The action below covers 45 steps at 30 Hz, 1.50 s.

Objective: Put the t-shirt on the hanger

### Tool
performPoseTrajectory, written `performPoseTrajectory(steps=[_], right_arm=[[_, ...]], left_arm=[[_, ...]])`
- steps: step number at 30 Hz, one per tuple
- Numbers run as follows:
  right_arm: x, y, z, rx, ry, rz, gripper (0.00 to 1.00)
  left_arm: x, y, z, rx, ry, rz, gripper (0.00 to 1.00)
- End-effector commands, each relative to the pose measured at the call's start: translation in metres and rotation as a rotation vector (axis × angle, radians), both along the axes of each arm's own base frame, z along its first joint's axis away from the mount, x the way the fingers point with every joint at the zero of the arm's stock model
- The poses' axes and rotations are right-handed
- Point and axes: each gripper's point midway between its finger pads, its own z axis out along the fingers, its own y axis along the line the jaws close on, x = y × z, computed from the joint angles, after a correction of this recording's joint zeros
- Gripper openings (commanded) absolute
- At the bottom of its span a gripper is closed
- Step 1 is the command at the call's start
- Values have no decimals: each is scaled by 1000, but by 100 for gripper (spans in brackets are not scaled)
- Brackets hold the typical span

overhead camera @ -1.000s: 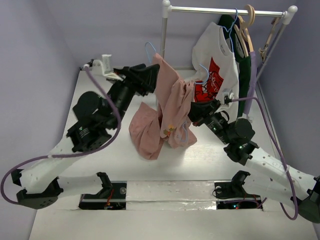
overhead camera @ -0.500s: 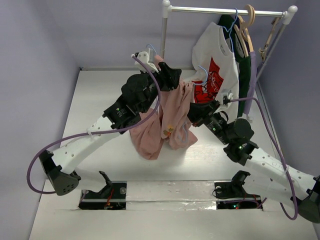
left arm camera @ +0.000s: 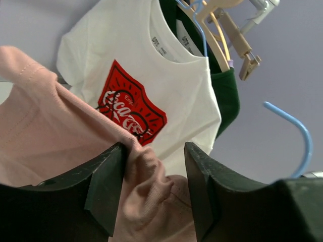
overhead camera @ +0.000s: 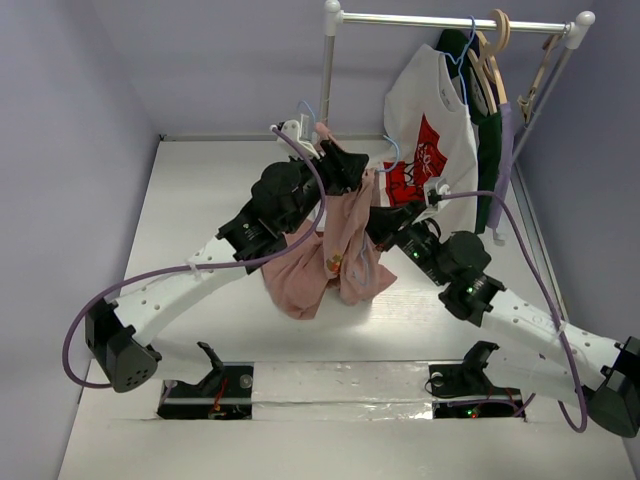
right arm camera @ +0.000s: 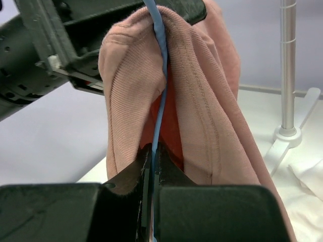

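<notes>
- Fabric first: the t-shirt (overhead camera: pixel 335 250), dusty pink, sits in the middle of the overhead view. Its top is lifted between the two arms and its lower part is bunched on the worktop (overhead camera: pixel 190 200).
- The hanger (right arm camera: pixel 160 75), a thin light-blue wire, runs up the centre of the right wrist view. It passes into the shirt's ribbed neck opening, with pink cloth draped on both sides of it.
- The left hand (left arm camera: pixel 151 176) is at the shirt's raised top. Its fingers (left arm camera: pixel 108 186) stand part-way apart, with a bunched fold of pink fabric lying loosely between them.
- The right hand (right arm camera: pixel 151 166) is at the bottom centre of its own view, fingers pressed together with the blue wire pinched between them.
- A white t-shirt (left arm camera: pixel 141 75) with a red print hangs at the upper right of the overhead view, from a rail (overhead camera: pixel 450 20). A dark green garment (overhead camera: pixel 490 130) and pale wooden hangers (overhead camera: pixel 495 50) hang beside it.
</notes>
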Motion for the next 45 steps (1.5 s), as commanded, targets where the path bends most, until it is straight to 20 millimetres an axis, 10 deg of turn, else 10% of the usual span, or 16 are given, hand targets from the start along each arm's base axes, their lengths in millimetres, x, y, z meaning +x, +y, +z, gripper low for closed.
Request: performPoseTrajectory(steps=[1,6,13,31,45], right_arm=[[-5,-7,53,96,-109,-15,0],[-6,-6,49,85,-89,-6,0],[-3,3,44,54,-50,18,0],[-22,9,40,83,45,127,0],[-25,12,33,43,30,146,0]], left_arm=[[-20,-3,33,-94,-62,-80,46],[-18,-7,26,-103,-69,-90,43],[-20,-9,24,-110,-89,-106,0],[-55,41,18,-209,-85,-75,0],[-55,40,17,-206,-85,-84,0]])
